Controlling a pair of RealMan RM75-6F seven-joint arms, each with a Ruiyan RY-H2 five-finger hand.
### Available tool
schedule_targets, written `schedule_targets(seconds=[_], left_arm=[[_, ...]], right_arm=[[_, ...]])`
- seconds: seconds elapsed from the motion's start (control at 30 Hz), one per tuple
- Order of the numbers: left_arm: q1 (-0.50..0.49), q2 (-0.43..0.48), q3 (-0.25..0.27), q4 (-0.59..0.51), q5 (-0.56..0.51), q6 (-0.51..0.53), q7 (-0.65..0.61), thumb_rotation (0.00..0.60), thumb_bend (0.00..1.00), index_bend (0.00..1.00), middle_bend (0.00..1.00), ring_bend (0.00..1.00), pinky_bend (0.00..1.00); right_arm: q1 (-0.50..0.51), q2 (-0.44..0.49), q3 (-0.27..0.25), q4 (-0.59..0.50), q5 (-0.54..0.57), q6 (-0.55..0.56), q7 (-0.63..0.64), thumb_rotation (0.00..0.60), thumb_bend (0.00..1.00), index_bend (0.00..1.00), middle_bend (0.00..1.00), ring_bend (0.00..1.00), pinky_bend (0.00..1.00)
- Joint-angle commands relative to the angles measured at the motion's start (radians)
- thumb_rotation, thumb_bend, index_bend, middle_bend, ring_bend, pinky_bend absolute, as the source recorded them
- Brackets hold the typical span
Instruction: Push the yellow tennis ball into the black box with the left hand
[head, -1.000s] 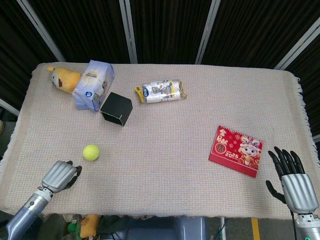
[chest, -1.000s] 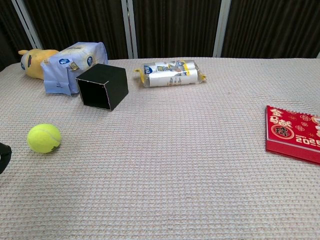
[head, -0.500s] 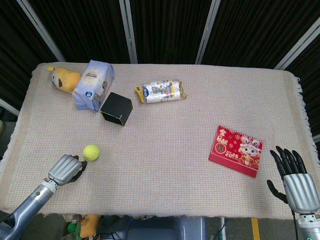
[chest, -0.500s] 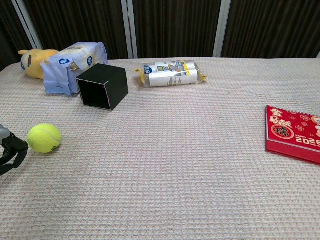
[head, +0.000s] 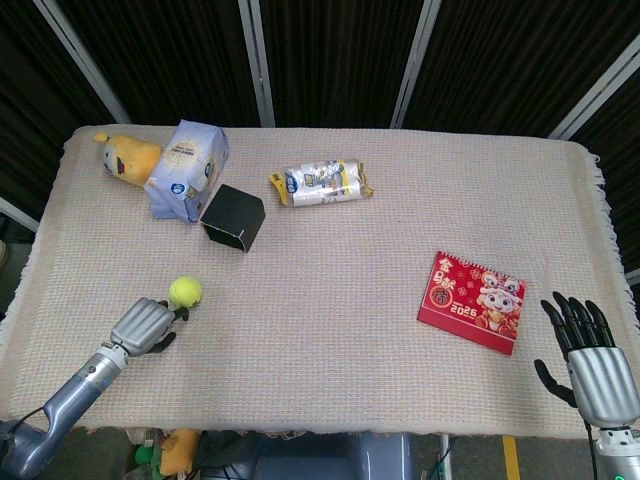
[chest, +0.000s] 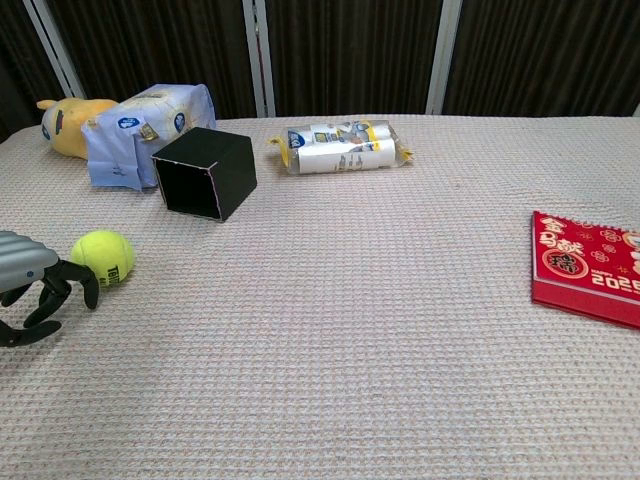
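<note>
The yellow tennis ball lies on the beige cloth at the front left. My left hand is just behind it on the near side, fingers curled down, holding nothing. One dark fingertip touches the ball's near left side. The black box lies farther back and a little right of the ball, its open mouth facing the front. My right hand hovers at the front right corner with its fingers spread and empty; the chest view does not show it.
A blue-white packet and a yellow plush toy lie just left of the box. Behind and right of the box is a yellow-white wrapped pack. A red calendar lies at the right. The table's front edge runs close to both hands.
My left hand has moved forward and to the right until it touches the ball. The ball has rolled a short way toward the black box. My right hand stayed put.
</note>
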Motion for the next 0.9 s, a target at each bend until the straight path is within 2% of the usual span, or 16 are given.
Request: schedule_targets(seconds=[0.03, 0.53, 0.9], left_arm=[[-0.009, -0.010, -0.002, 0.010, -0.003, -0.005, -0.007, 0.600, 0.41, 0.35, 0.65, 0.45, 0.59], [-0.059, -0.046, -0.024, 0.070, -0.018, -0.017, -0.090, 0.600, 0.41, 0.35, 0.63, 0.44, 0.58], [-0.108, -0.058, -0.053, 0.120, -0.075, -0.082, -0.137, 0.600, 0.43, 0.35, 0.63, 0.44, 0.58]], right_arm=[[0.001, 0.000, 0.001, -0.001, 0.002, -0.002, -0.001, 0.600, 0.37, 0.00, 0.00, 0.00, 0.00], [0.000, 0.001, 0.000, 0.000, -0.003, 0.001, 0.000, 0.600, 0.37, 0.00, 0.00, 0.00, 0.00], [0.001, 0.003, -0.005, 0.000, -0.013, -0.001, 0.007, 0.600, 0.37, 0.00, 0.00, 0.00, 0.00]])
